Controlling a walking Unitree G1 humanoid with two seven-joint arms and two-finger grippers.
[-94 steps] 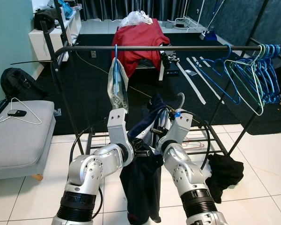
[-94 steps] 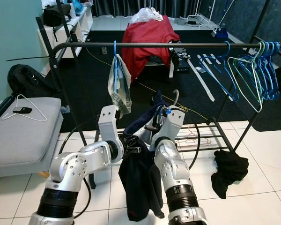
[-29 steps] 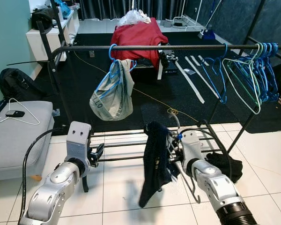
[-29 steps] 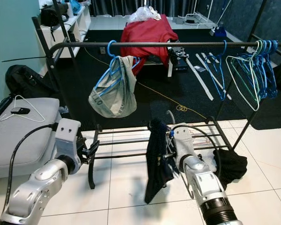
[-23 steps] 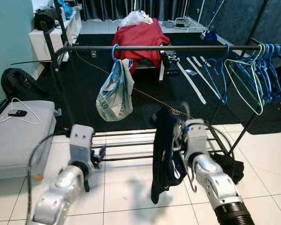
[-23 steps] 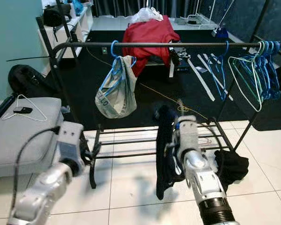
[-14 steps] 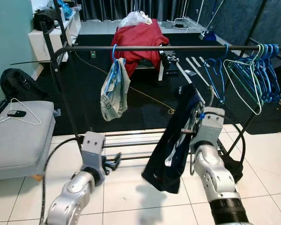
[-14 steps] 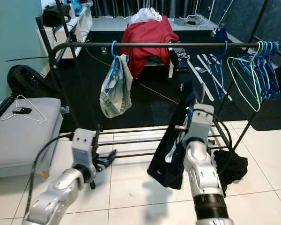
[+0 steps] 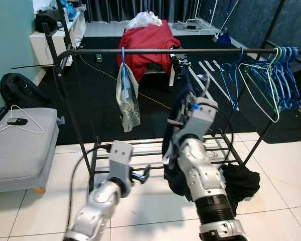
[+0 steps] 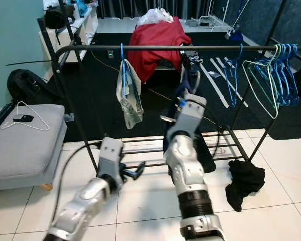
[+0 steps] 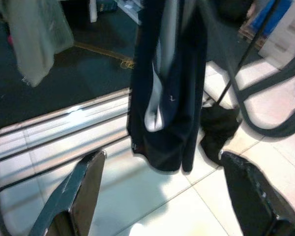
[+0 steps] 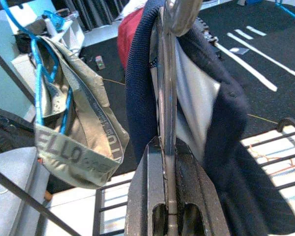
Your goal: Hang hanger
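Right gripper [image 12: 168, 162] clamped on metal hanger [image 12: 167, 98] with navy garment [image 9: 176, 150], now raised close under rack bar [image 9: 190, 50], hook not on; left gripper [image 11: 162, 196] spread, idle low.

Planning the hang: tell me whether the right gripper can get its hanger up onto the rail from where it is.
Probably yes. The right gripper, shut on the hanger carrying the navy garment, sits just below the rail, in the bare stretch between the grey garment and the blue hangers.
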